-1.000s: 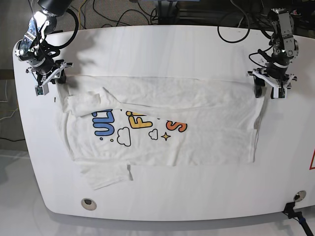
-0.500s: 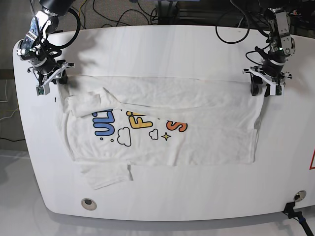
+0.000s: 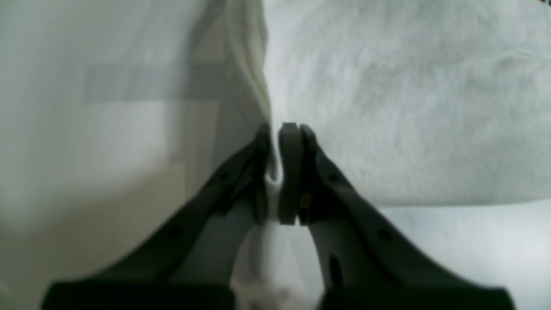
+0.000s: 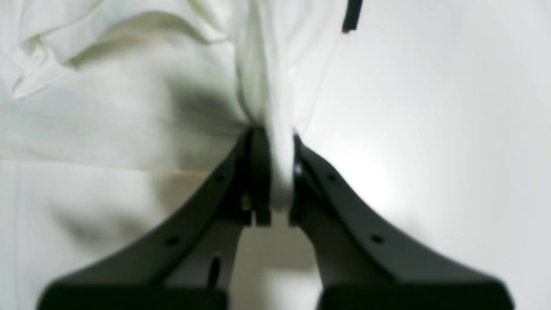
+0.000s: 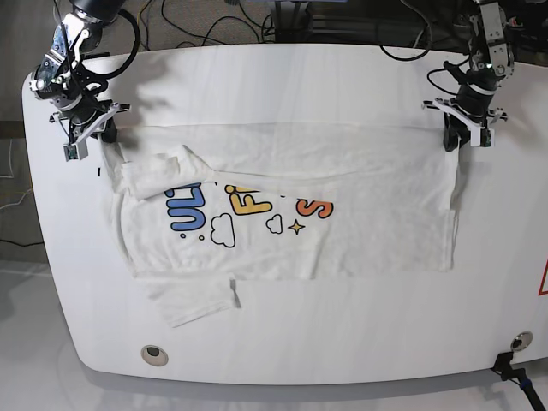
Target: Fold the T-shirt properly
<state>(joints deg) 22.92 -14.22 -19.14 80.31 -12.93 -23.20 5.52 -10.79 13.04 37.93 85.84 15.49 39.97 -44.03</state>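
White cotton T-shirt (image 5: 282,214) lies spread on the tabletop (image 5: 282,77), one lengthwise fold made. My left gripper (image 3: 280,172) and right gripper (image 4: 275,172) each pinch a far corner; further folds remain.

a robotics lab: a white rounded table (image 5: 342,77) with loose black cables (image 5: 197,21) trailing behind it.

White rounded table (image 5: 360,342), black cables (image 5: 197,21) behind its far edge, pale floor (image 5: 21,342) beside it
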